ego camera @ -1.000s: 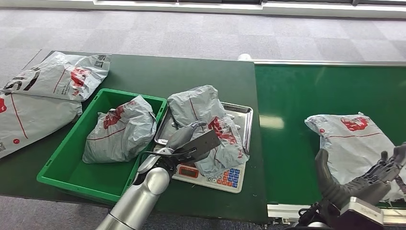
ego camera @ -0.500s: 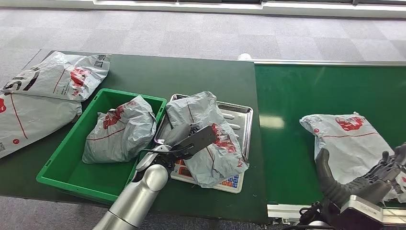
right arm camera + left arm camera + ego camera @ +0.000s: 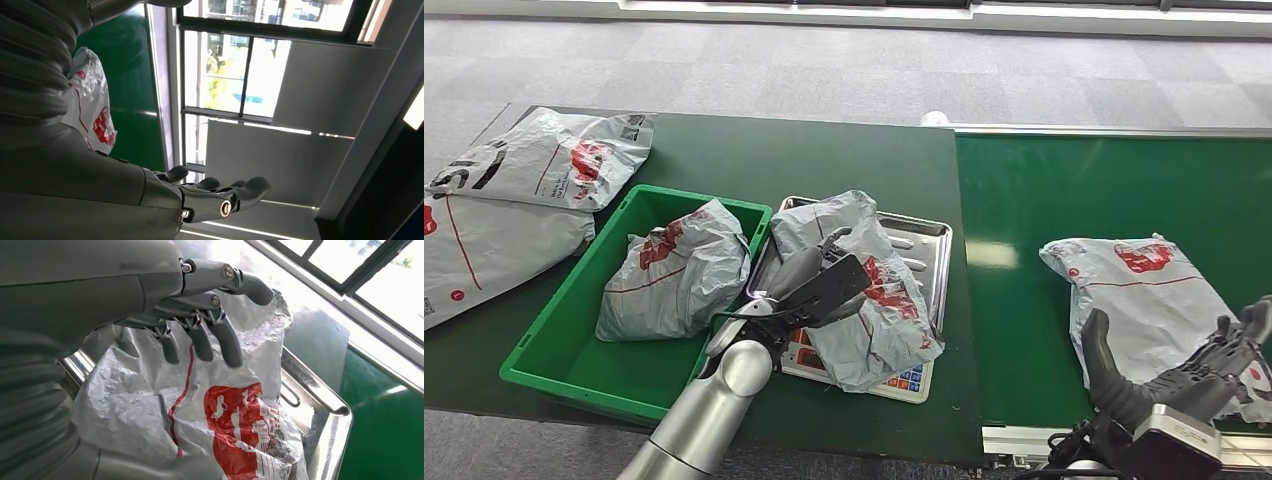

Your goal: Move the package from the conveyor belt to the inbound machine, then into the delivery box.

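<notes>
Our left hand (image 3: 809,290) rests on the crumpled grey plastic package (image 3: 864,290); we should lift it clear of the steel tray (image 3: 929,240) beneath; our right hand (image 3: 1194,380) hangs spread, holding nothing.

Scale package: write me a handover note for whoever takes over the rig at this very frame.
Left robot hand: fingers spread over the package on the scale; grip not confirmed.
Right robot hand: open, palm up, holds nothing, near the belt package on the conveyor.
Done: one package lies in the green box, one on the scale.
Left: move the scale package into the box, then pick up the belt package.
</notes>
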Robot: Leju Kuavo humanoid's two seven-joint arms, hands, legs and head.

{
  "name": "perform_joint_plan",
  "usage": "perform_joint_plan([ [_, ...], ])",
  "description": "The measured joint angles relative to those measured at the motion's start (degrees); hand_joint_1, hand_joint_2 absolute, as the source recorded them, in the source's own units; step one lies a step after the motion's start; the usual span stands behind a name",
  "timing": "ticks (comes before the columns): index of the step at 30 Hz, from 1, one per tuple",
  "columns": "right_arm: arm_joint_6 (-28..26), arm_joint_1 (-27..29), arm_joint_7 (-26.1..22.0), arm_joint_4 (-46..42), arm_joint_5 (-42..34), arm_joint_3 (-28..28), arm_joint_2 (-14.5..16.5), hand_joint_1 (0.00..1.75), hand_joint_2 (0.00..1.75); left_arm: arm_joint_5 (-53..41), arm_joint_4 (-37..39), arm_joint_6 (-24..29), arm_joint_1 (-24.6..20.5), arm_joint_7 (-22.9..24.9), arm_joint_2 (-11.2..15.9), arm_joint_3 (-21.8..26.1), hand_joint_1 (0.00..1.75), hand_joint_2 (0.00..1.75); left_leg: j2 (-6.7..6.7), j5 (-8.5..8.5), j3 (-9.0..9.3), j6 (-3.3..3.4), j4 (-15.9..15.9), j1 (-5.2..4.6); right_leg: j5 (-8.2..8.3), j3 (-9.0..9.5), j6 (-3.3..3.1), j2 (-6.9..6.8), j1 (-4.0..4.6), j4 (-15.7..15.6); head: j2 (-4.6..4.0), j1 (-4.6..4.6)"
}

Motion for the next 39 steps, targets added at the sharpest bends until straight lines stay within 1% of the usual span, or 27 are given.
perform_joint_plan([
  [7, 0.0, -0.4, 0.1, 0.4, 0.0, 0.0, -0.2, 0.00, 1.75, 0.4, -1.3, -0.4, 0.1, 0.1, 0.0, 0.0, 0.00, 1.75, -0.01, 0.00, 0.00, 0.00, 0.0, 0.00, 0.00, 0.00, 0.00, -0.01, 0.00, 0.0, 0.00, 0.00],
  [12, 0.0, -0.4, 0.2, 0.7, 0.4, 0.0, -0.3, 0.00, 1.75, 0.9, -1.3, -0.9, 0.1, -1.4, 0.1, -0.2, 0.00, 1.75, -0.01, 0.00, 0.00, 0.00, 0.0, 0.00, 0.00, -0.01, 0.00, -0.01, 0.00, 0.0, 0.00, 0.00],
  [15, 0.0, -0.6, 0.4, 0.9, 0.4, 0.0, -0.4, 0.00, 1.75, -1.8, -0.8, -3.0, -0.1, 0.8, 0.4, -1.3, 0.00, 1.75, -0.01, 0.00, 0.00, 0.00, 0.0, 0.00, 0.00, -0.01, 0.00, -0.01, 0.00, 0.0, 0.00, 0.00],
  [18, 0.0, -1.1, 0.9, 1.2, 0.6, 0.1, -0.5, 0.00, 1.75, -7.6, 1.7, -3.8, -0.6, 4.2, 0.6, -3.5, 0.00, 1.75, 0.00, 0.00, 0.00, 0.00, 0.0, 0.00, 0.00, -0.01, 0.00, 0.00, 0.00, 0.0, 0.00, 0.00],
  [21, 0.0, -1.5, 1.5, 1.5, 1.1, 0.3, -0.6, 0.00, 1.75, -12.5, 5.5, -3.3, -1.1, 5.8, 0.5, -5.2, 0.00, 1.75, 0.00, 0.01, 0.01, 0.00, 0.0, 0.00, 0.00, 0.00, 0.00, 0.00, 0.00, 0.0, 0.00, 0.00],
  [25, 0.0, -1.6, 1.9, 1.6, 1.6, 0.4, -0.6, 0.00, 1.75, -15.0, 9.2, -2.6, -1.9, 6.1, 0.2, -6.0, 0.00, 1.75, -0.01, 0.01, 0.04, 0.00, 0.0, 0.00, 0.00, 0.04, 0.00, 0.00, 0.00, 0.0, 0.00, 0.00],
  [30, 0.0, -1.7, 1.9, 1.6, 1.7, 0.5, -0.6, 0.00, 1.75, -15.8, 11.2, -2.6, -2.7, 6.1, 0.0, -6.3, 0.00, 1.75, -0.01, 0.01, 0.10, 0.00, 0.0, 0.00, 0.00, 0.11, 0.00, -0.01, 0.00, 0.0, 0.00, 0.00],
  [31, 0.0, -1.7, 1.9, 1.6, 1.7, 0.5, -0.6, 0.00, 1.75, -15.9, 11.4, -2.8, -2.8, 6.3, 0.0, -6.3, 0.08, 1.75, -0.01, 0.01, 0.12, 0.00, 0.0, 0.00, 0.00, 0.13, 0.00, -0.01, 0.00, 0.0, 0.00, 0.00],
  [32, 0.0, -1.8, 2.0, 1.6, 1.7, 0.5, -0.6, 0.00, 1.75, -16.2, 11.6, -3.1, -2.9, 6.4, -0.1, -6.3, 0.45, 1.75, -0.01, 0.01, 0.14, 0.00, 0.0, 0.00, 0.00, 0.16, 0.00, -0.01, 0.00, 0.0, 0.00, 0.00],
  [34, 0.0, -1.9, 2.0, 1.6, 1.9, 0.5, -0.6, 0.00, 1.75, -17.1, 12.1, -3.6, -3.1, 6.7, -0.2, -6.3, 1.32, 1.75, -0.01, 0.01, 0.20, 0.01, 0.0, 0.00, 0.01, 0.22, 0.00, -0.01, 0.00, 0.0, 0.00, 0.00],
  [35, 0.0, -2.0, 2.0, 1.6, 2.0, 0.5, -0.6, 0.00, 1.75, -17.6, 12.3, -3.7, -3.1, 6.8, -0.4, -6.3, 1.68, 1.75, -0.01, 0.01, 0.23, 0.01, 0.0, 0.00, 0.01, 0.24, 0.00, -0.01, 0.00, 0.0, 0.00, 0.00],
  [36, 0.0, -2.0, 2.0, 1.6, 2.1, 0.5, -0.6, 0.00, 1.75, -18.0, 12.5, -3.8, -3.1, 6.8, -0.5, -6.3, 1.75, 1.75, -0.01, 0.02, 0.25, 0.01, 0.0, 0.00, 0.01, 0.27, 0.00, -0.01, 0.00, 0.0, 0.00, 0.00],
  [39, 0.0, -2.0, 2.0, 1.6, 2.2, 0.5, -0.6, 0.00, 1.75, -18.6, 12.9, -3.8, -3.1, 6.3, -0.8, -6.3, 1.75, 1.75, -0.02, 0.03, 0.29, 0.03, 0.0, 0.00, 0.01, 0.32, 0.01, -0.03, 0.00, 0.0, 0.00, 0.00],
])
